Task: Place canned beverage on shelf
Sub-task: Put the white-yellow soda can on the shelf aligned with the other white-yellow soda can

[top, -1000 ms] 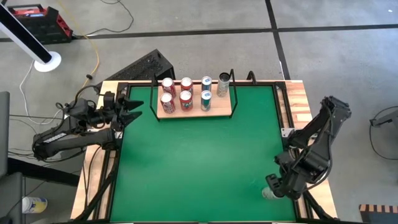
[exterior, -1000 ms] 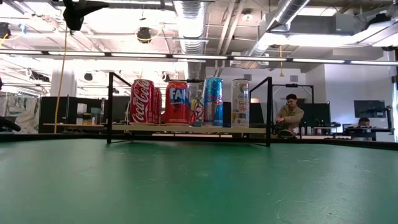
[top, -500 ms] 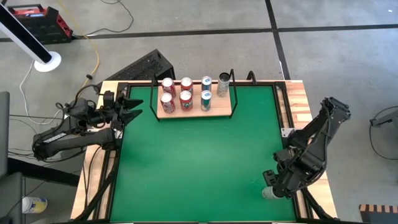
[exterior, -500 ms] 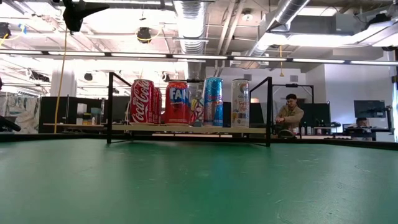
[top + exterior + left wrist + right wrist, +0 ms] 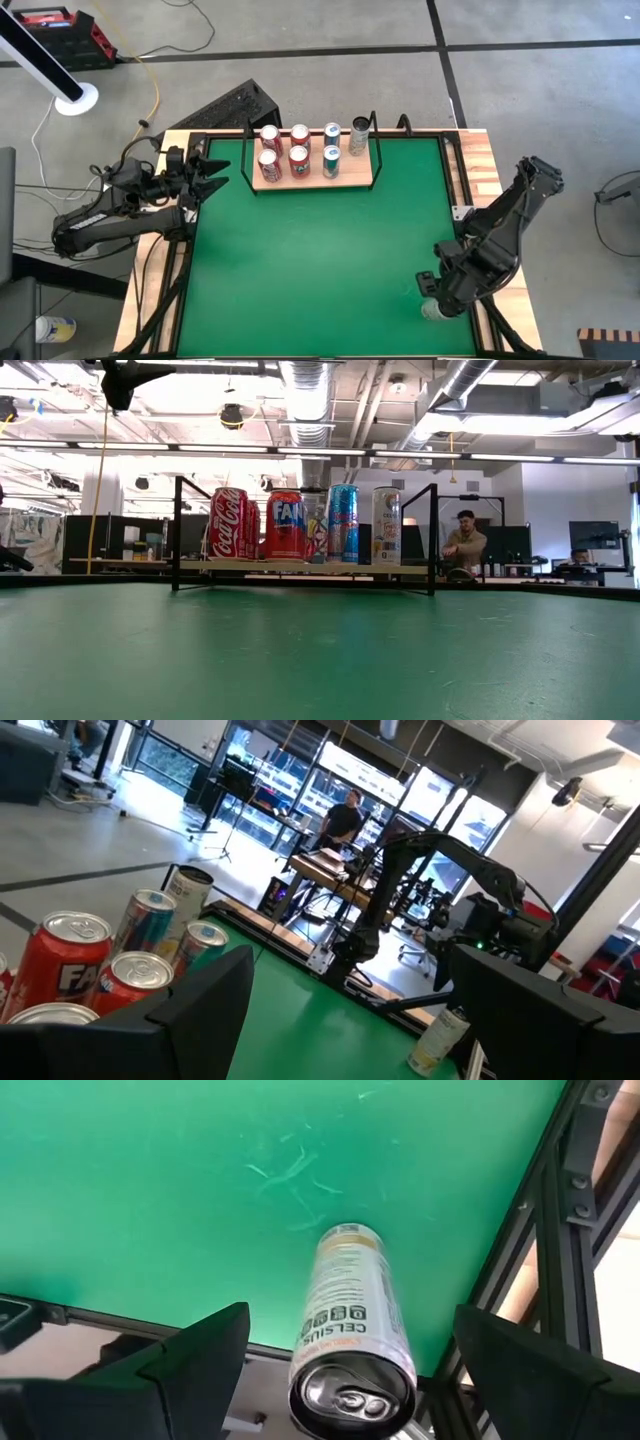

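A slim white can (image 5: 350,1310) stands upright on its base on the green table near the near right corner; it also shows in the high view (image 5: 430,311). My right gripper (image 5: 350,1315) is open above it, one finger on either side of the can, touching nothing; it shows in the high view (image 5: 438,293) too. The pale-wood shelf (image 5: 358,181) with a black wire frame stands at the table's far edge and holds several upright cans (image 5: 299,155). My left gripper (image 5: 218,174) is open and empty at the table's left edge.
The shelf's right half has bare board (image 5: 360,170) beside the cans. The table's black frame rail (image 5: 560,1230) runs close to the white can. In the low view the shelf (image 5: 305,566) stands at the far end; people sit in the room behind.
My right gripper has moved a little toward the table's left edge, over the white can, staying open. The can has stayed where it was.
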### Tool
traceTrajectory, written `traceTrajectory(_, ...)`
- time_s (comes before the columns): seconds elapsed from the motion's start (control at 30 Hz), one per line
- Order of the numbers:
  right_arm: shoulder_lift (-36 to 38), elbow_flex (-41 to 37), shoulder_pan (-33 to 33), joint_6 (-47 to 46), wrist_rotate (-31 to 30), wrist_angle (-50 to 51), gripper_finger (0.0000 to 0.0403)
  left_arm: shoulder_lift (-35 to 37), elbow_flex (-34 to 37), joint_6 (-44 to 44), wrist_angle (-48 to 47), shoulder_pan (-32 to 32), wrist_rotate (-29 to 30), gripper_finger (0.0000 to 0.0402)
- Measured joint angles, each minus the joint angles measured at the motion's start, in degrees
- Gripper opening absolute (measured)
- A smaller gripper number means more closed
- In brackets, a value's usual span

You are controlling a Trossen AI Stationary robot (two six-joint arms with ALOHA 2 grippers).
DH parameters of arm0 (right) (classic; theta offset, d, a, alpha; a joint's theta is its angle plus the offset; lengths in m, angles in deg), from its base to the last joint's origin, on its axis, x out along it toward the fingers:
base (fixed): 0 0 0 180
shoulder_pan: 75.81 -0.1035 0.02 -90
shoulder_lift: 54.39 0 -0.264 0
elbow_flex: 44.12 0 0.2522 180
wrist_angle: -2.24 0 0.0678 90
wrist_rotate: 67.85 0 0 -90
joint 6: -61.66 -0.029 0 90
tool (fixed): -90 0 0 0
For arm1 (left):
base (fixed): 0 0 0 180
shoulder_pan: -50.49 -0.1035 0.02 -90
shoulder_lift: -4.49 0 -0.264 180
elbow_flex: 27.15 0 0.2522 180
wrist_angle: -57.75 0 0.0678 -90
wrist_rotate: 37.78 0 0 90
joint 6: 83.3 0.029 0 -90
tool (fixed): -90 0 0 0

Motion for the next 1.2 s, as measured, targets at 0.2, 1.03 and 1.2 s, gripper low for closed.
traceTrajectory(0.2, 0.0, 0.0, 0.7, 0.0, 0.0, -0.2, 0.0375, 0.0, 0.0, 0.5, 0.0, 0.0, 0.0, 0.0322)
traceTrajectory(1.03, -4.1, 0.1, -5.3, -1.1, 5.9, -5.6, 0.0375, 0.0, 0.0, 1.0, 0.0, 0.0, 0.1, 0.0322)
traceTrajectory(1.2, -6.1, 0.1, -7.3, -1.5, 6.3, -8.1, 0.0375, 0.0, 0.0, 0.7, 0.0, 0.0, 1.8, 0.0322)
